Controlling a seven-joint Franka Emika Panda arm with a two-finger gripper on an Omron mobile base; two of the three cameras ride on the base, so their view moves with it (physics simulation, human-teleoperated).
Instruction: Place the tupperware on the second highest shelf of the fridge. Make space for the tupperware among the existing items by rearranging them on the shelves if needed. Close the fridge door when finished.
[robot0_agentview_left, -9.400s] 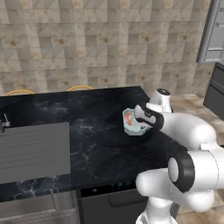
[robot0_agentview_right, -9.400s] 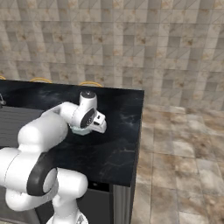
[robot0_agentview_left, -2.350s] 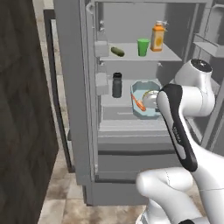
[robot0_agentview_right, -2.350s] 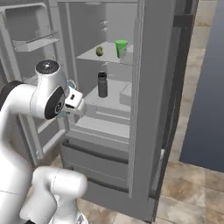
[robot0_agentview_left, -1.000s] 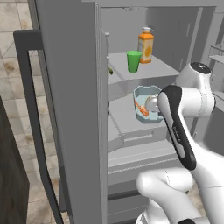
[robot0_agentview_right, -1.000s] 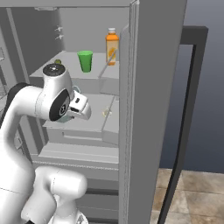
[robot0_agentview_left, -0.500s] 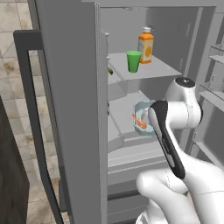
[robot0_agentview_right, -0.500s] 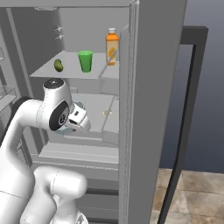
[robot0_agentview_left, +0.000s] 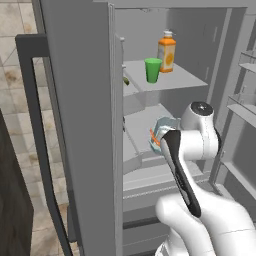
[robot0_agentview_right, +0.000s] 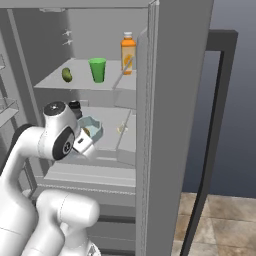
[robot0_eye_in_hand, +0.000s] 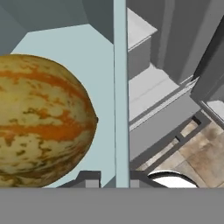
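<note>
My gripper (robot0_eye_in_hand: 114, 179) is shut on the wall of the tupperware (robot0_eye_in_hand: 120, 87), a pale blue-green tub with orange and yellow-green food (robot0_eye_in_hand: 43, 118) inside. The tupperware (robot0_agentview_left: 161, 131) (robot0_agentview_right: 90, 128) hangs inside the open fridge (robot0_agentview_left: 80, 100), just above the second board from the top (robot0_agentview_right: 112, 125). On the board above (robot0_agentview_left: 175, 77) stand the orange juice bottle (robot0_agentview_left: 167, 51), the green cup (robot0_agentview_left: 153, 70) and a small green item (robot0_agentview_right: 67, 75). My arm hides the tub's near side in the left base view.
A dark bottle (robot0_agentview_right: 75, 106) stands behind my arm on the tub's board. The left door with its long dark handle (robot0_agentview_left: 37, 125) stands open close by; the right door (robot0_agentview_right: 190, 100) and its handle (robot0_agentview_right: 216, 125) too. Door bins (robot0_agentview_left: 245, 110) on the right, drawers (robot0_agentview_right: 115, 220) below.
The arm has folded down and carried the tupperware lower, close over the second board. The gripper stayed shut on it. The base and the shelf items have not moved.
</note>
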